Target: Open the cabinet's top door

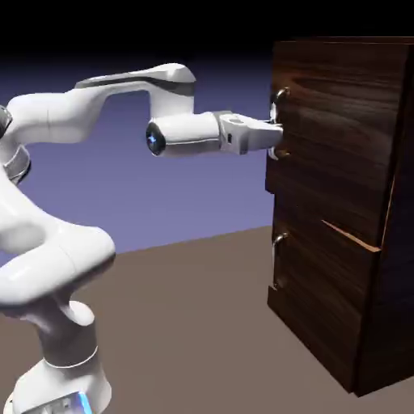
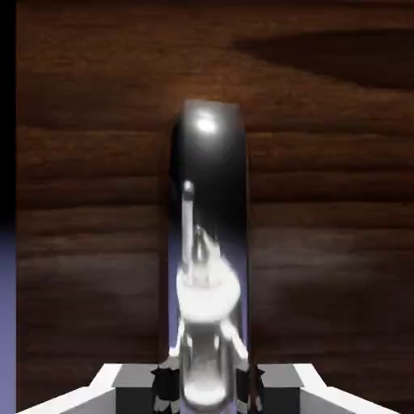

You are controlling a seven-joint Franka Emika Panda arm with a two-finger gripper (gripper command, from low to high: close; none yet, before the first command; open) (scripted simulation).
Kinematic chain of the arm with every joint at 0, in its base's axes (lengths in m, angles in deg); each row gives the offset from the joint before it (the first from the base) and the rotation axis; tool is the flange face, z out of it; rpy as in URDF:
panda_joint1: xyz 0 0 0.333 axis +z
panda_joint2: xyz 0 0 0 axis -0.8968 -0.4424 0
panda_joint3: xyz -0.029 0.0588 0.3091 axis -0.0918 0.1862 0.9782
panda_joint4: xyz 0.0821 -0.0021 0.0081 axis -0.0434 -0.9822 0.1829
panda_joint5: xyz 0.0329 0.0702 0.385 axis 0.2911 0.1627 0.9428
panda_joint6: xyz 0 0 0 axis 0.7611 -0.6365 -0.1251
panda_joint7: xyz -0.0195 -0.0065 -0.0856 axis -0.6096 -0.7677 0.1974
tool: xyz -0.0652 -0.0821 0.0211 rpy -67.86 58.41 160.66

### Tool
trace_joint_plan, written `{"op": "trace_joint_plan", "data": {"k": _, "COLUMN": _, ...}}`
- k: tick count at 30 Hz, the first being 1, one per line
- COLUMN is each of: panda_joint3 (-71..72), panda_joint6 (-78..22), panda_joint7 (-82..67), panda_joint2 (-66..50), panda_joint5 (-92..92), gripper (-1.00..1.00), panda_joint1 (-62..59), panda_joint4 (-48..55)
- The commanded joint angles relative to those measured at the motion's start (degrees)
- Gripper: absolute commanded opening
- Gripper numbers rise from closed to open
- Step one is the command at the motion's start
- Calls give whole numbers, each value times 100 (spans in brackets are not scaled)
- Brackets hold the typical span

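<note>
The cabinet (image 1: 348,202) is a tall dark wood-grain box at the exterior view's right. Its top door (image 1: 340,137) is the upper front panel, and it looks slightly ajar. A curved silver handle (image 1: 279,121) runs down the door's near edge. My gripper (image 1: 276,129) reaches in level from the left and is shut on that handle at about mid-height. In the hand view the handle (image 2: 206,267) fills the middle as a shiny vertical bar, pinched at the bottom between my two grey fingertips (image 2: 166,386). Dark door wood (image 2: 323,202) fills the rest.
Below the top door sits the lower panel (image 1: 323,299) with its own small silver handle (image 1: 279,242). A lighter orange edge (image 1: 352,236) shows on the cabinet's side. The brown table (image 1: 194,323) spreads out in front of the cabinet.
</note>
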Motion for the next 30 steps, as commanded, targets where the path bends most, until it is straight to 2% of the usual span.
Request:
{"op": "trace_joint_plan", "data": {"k": 1, "panda_joint3": -208, "panda_joint6": -198, "panda_joint7": -10, "panda_joint2": 39, "panda_joint5": -155, "gripper": -100, "panda_joint1": 152, "panda_joint4": -170}}
{"op": "trace_joint_plan", "data": {"k": 8, "panda_joint3": -1661, "panda_joint6": -1597, "panda_joint7": -38, "panda_joint2": 316, "panda_joint5": -1386, "gripper": -100, "panda_joint1": 842, "panda_joint4": -1079}}
{"op": "trace_joint_plan", "data": {"k": 16, "panda_joint3": -3323, "panda_joint6": -3200, "panda_joint7": -161, "panda_joint2": 331, "panda_joint5": -2974, "gripper": -100, "panda_joint1": 989, "panda_joint4": -1523}}
{"op": "trace_joint_plan", "data": {"k": 23, "panda_joint3": -4777, "panda_joint6": -4675, "panda_joint7": -458, "panda_joint2": -212, "panda_joint5": -4444, "gripper": -100, "panda_joint1": 899, "panda_joint4": -1373}}
{"op": "trace_joint_plan", "data": {"k": 30, "panda_joint3": -6212, "panda_joint6": -6332, "panda_joint7": -960, "panda_joint2": -1438, "panda_joint5": -5921, "gripper": -100, "panda_joint1": 1008, "panda_joint4": -579}}
